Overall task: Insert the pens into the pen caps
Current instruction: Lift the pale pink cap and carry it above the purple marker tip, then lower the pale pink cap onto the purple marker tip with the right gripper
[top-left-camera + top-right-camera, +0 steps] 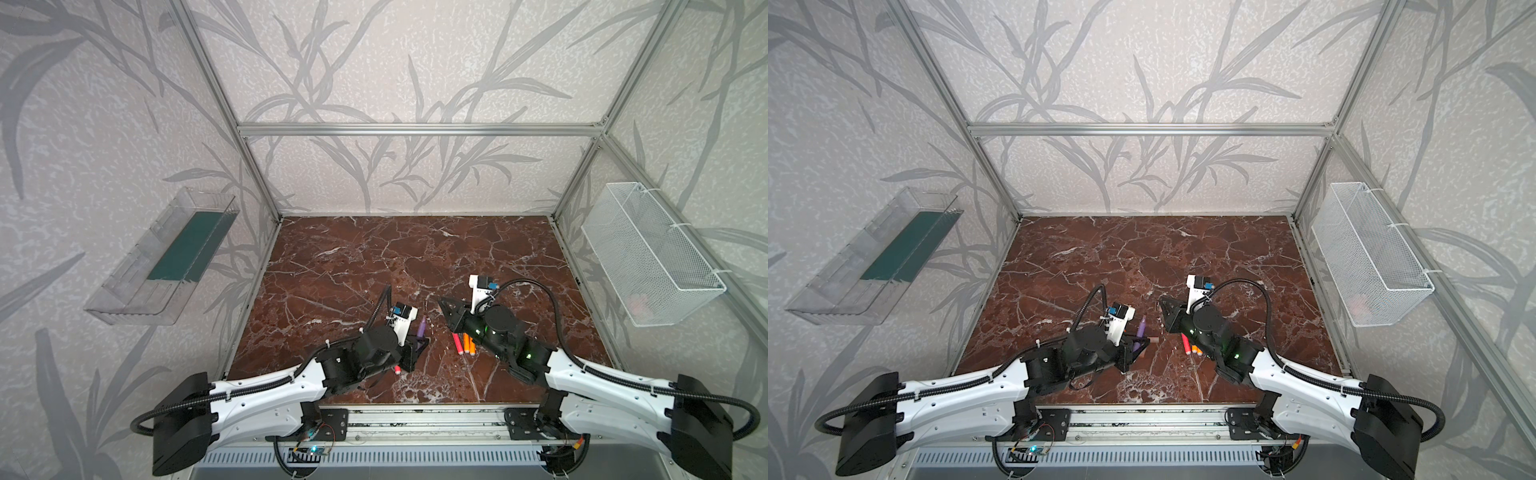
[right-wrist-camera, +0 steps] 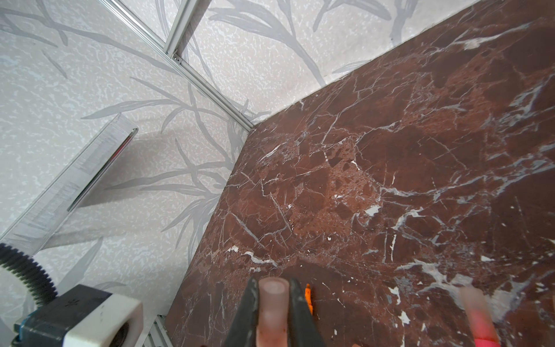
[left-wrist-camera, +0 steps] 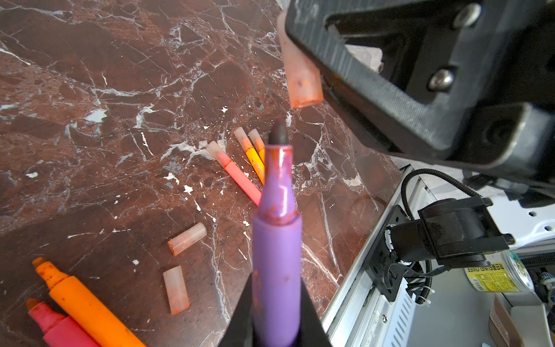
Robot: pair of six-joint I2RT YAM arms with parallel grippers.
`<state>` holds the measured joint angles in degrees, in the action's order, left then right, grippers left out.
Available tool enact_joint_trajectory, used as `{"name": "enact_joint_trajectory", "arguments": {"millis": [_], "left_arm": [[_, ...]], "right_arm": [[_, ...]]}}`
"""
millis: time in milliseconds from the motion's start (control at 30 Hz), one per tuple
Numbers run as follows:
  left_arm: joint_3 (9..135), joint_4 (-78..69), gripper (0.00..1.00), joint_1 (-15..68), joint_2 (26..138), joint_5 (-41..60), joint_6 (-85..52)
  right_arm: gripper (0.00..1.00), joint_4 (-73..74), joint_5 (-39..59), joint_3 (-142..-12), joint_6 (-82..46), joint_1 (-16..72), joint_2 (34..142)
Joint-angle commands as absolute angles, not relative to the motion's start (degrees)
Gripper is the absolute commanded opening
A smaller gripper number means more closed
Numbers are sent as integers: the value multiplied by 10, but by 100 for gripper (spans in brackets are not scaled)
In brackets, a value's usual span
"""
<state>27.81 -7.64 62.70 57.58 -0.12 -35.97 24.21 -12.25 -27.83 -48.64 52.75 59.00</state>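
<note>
The left gripper (image 3: 276,306) is clamped on the barrel of the purple pen (image 3: 277,234), whose dark tip points out ahead of the fingers. The right gripper (image 2: 274,296) pinches one pale cap (image 3: 301,81) between its fingers. Seen from the left wrist, that cap hangs just past the pen's tip and does not touch it. Its open mouth faces the tip but sits a little to one side, and its long axis is tilted off the pen's line. The next move therefore seems to depend on lining the cap up with the pen before closing the small gap; pushed together as they stand, the tip would likely catch the rim. Two loose caps (image 3: 186,238) lie on the table (image 3: 90,90) beside the pen's barrel, and an uncapped orange pen (image 3: 87,309) lies farther out on that side.
</note>
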Motion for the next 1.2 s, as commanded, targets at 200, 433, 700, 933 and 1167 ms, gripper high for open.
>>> {"name": "enact_joint_trajectory", "arguments": {"millis": [200,433,700,933,1167], "left_arm": [[290,-98,0,630,582,3,-350],[282,-96,0,631,573,-11,-352],[276,-96,0,631,560,-19,-352],[273,-96,0,630,560,-24,-355],[269,-86,0,631,548,-45,-361]], "right_arm": [[0,288,-66,-335,-491,525,632],[0,295,-48,-333,-499,526,642],[0,312,-40,-326,-503,539,652],[0,317,-43,-326,-501,552,661],[0,315,-64,-314,-494,563,646]]}}
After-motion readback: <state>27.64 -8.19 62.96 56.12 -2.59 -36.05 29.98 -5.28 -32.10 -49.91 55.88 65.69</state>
